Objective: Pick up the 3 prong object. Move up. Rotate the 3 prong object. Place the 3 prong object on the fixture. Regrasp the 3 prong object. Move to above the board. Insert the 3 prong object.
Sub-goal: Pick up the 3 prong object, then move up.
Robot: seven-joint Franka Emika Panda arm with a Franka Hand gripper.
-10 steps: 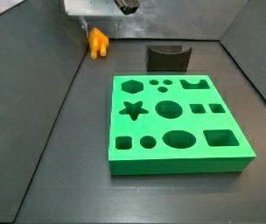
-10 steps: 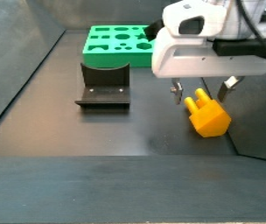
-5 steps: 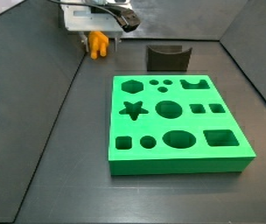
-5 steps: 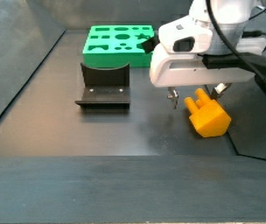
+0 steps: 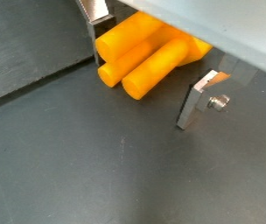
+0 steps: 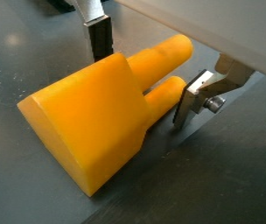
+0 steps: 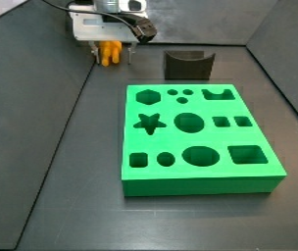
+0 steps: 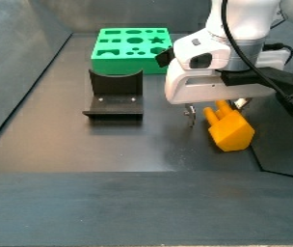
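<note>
The 3 prong object (image 6: 106,118) lies on the dark floor (image 5: 88,166) with its stubby prongs reaching in between the two silver fingers (image 6: 199,98) of the gripper (image 6: 147,61), while its broad wedge-shaped body sticks out clear of them; in both wrist views the plates stand spread on either side of the prongs, and a thin gap shows beside each (the pads do not seem to press the plastic). In a wrist view the prongs (image 5: 147,57) sit nearer one plate than the other. In a side view the gripper (image 8: 218,104) hangs low over the orange piece (image 8: 227,129), fingertips down around its upper end, close to the floor. The fixture (image 8: 113,96) stands well apart from the gripper on the same floor, and the board (image 8: 130,48) lies beyond the fixture, farther still. In a side view from the opposite end, the gripper (image 7: 110,44) sits beside the fixture (image 7: 187,65), with the board (image 7: 196,135) well in front of both.
</note>
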